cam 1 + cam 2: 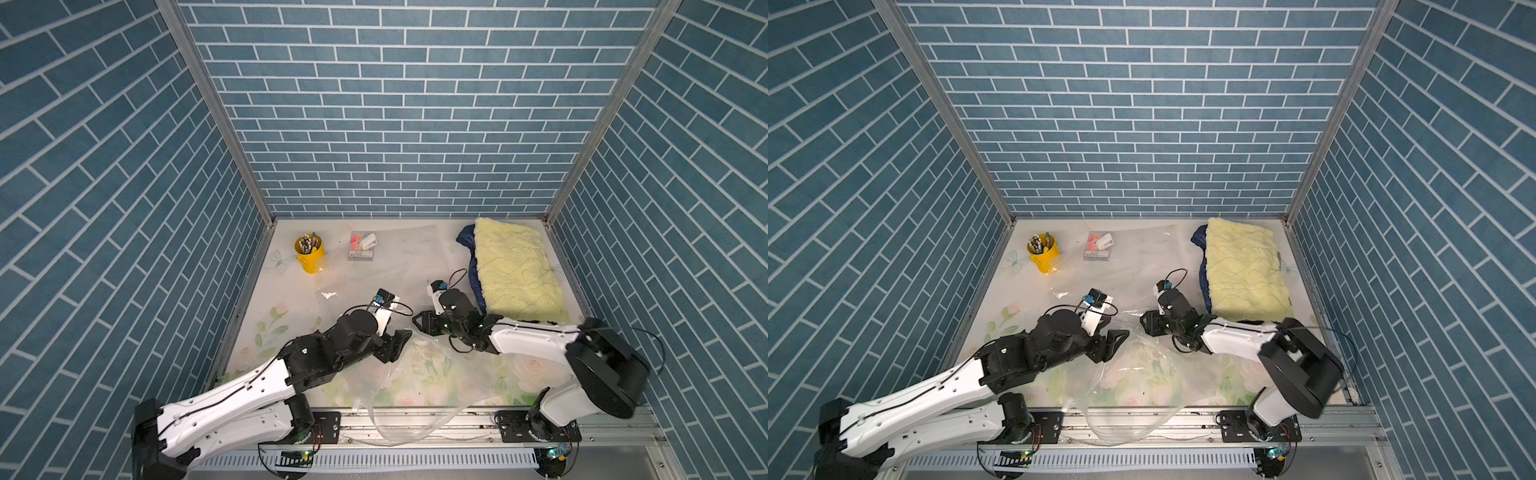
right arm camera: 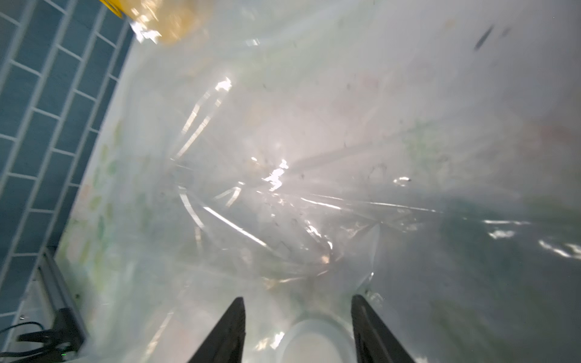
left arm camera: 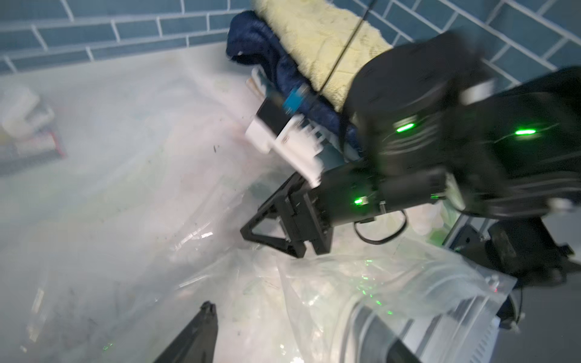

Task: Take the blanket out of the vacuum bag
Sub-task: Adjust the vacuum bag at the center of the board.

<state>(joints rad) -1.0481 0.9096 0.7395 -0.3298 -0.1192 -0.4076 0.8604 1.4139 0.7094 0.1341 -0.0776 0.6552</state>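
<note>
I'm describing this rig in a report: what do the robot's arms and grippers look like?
The left arm and right arm have white shells, black joints and thin black cables. The left gripper and right gripper carry black triangular fingers; green lights glow on the right wrist.

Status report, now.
Right hand open over vacuum bag. Left hand at bag, grip unclear. Blanket out, far right corner. Yellow pen cup well aside.

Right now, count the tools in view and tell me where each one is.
2. The left tool is mid-table over the crumpled bag; the right tool faces it closely, on the blanket's side. None hidden.
</note>
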